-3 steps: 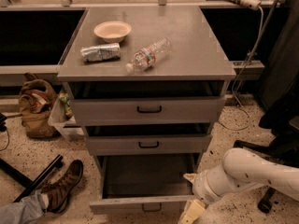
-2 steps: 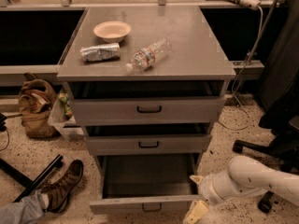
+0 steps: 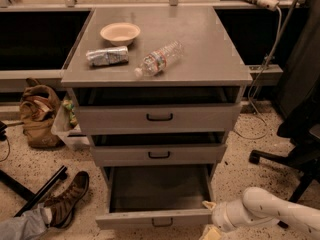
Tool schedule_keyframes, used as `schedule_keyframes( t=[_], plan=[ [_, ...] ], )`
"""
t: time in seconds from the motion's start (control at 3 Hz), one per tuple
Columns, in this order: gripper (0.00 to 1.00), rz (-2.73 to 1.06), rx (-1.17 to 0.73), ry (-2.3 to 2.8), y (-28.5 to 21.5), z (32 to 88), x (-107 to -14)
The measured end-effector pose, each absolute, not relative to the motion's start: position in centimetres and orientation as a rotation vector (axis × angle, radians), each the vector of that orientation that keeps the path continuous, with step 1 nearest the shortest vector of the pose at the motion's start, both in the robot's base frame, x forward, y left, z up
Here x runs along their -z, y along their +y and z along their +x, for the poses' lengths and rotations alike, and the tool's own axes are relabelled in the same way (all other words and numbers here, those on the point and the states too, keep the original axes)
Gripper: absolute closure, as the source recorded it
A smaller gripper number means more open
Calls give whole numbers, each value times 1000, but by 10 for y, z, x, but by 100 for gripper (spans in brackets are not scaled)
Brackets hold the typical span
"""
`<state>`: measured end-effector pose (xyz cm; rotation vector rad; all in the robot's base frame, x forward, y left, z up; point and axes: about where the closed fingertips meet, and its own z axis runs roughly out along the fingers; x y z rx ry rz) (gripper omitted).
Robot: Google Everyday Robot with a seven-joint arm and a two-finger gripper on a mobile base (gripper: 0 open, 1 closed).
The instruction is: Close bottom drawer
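The bottom drawer point(image 3: 155, 218) of the grey metal cabinet point(image 3: 160, 59) is pulled far out. Its low front panel with a small dark loop handle sits near the frame's bottom edge, and its inside looks empty. My gripper point(image 3: 210, 219) comes in from the lower right on a white arm point(image 3: 270, 214). It sits at the drawer's front right corner, with one pale fingertip point(image 3: 208, 204) at the corner and another point(image 3: 211, 232) lower, partly cut off by the frame. The middle drawer point(image 3: 159, 154) and top drawer point(image 3: 159, 117) are pulled out a little.
On the cabinet top lie a bowl point(image 3: 120, 33), a crushed can point(image 3: 107, 56) and a plastic bottle point(image 3: 159, 59). A person's shoe point(image 3: 67, 199) and leg are at lower left, a brown bag point(image 3: 39, 115) at left, an office chair base point(image 3: 295, 159) at right.
My arm and gripper have dropped lower and pulled back slightly to the right, toward the drawer's front right corner. The drawer has not visibly moved.
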<state>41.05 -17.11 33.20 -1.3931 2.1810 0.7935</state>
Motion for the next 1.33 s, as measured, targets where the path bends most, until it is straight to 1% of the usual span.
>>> schedule_keyframes(
  t=[0.67, 1.0, 1.33],
  plan=[
    [0, -1385, -896, 2171, -155, 404, -274],
    [20, -1384, -900, 2171, -154, 404, -272],
    [43, -1384, -900, 2171, -154, 404, -272]
  ],
)
